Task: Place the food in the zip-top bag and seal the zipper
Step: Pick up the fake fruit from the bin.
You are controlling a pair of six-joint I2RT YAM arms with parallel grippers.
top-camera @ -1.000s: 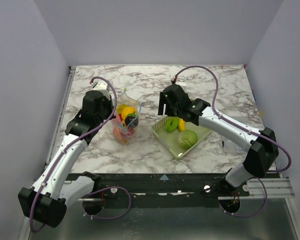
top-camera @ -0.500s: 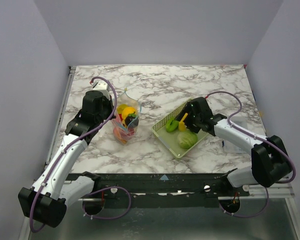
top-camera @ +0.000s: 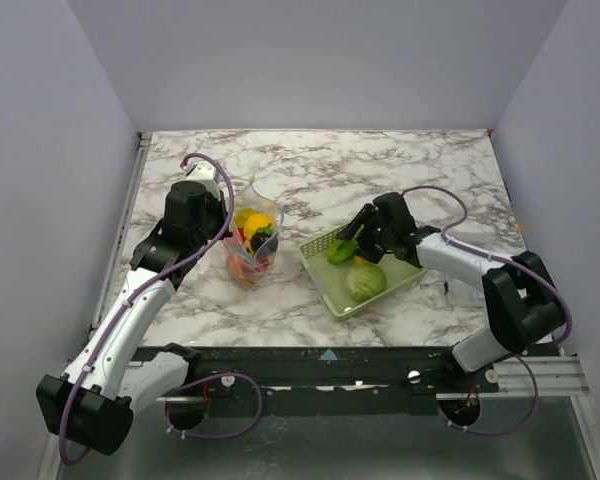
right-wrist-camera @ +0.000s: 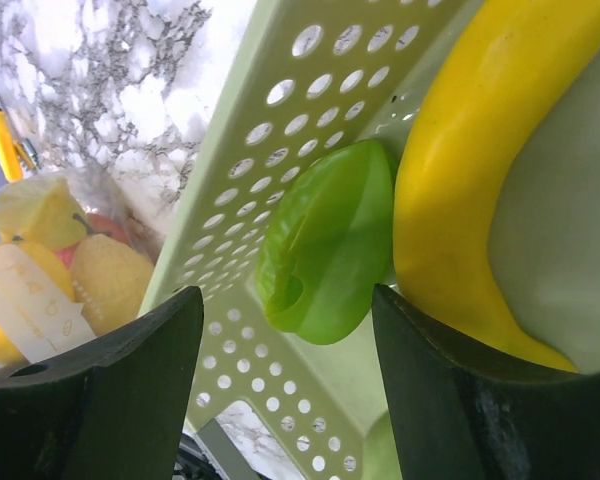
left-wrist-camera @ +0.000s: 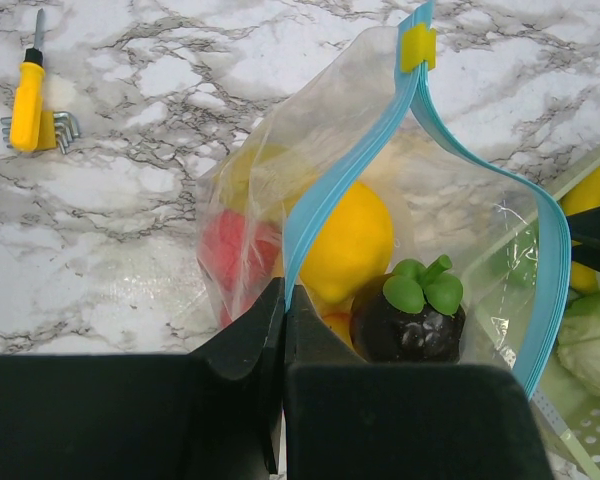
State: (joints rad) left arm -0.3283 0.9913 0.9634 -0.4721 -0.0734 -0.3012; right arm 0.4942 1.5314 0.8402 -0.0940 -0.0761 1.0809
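Note:
The zip-top bag [top-camera: 250, 245] stands upright left of centre, its mouth apart. My left gripper [top-camera: 238, 214] is shut on the near side of the light-blue zipper [left-wrist-camera: 330, 170]. Inside the bag lie a yellow lemon [left-wrist-camera: 352, 240], a dark mangosteen [left-wrist-camera: 410, 318] and a red piece [left-wrist-camera: 230, 255]. My right gripper [top-camera: 351, 239] is low in the yellow-green basket [top-camera: 325, 288], open. Its fingers straddle a green pepper [right-wrist-camera: 325, 245] without pinching it. A yellow banana-shaped piece [right-wrist-camera: 470, 150] and a pale green cabbage [top-camera: 367, 281] lie beside the pepper.
A yellow slider [left-wrist-camera: 417, 47] sits at the far end of the zipper. A yellow screwdriver with hex keys [left-wrist-camera: 27, 100] lies on the marble beyond the bag. The basket's perforated wall [right-wrist-camera: 280, 120] stands between the pepper and the bag. Pale grey walls ring the table.
My right arm turned and dropped from above the basket's far edge to around the green pepper. The basket slid slightly. The left arm and bag stayed still.

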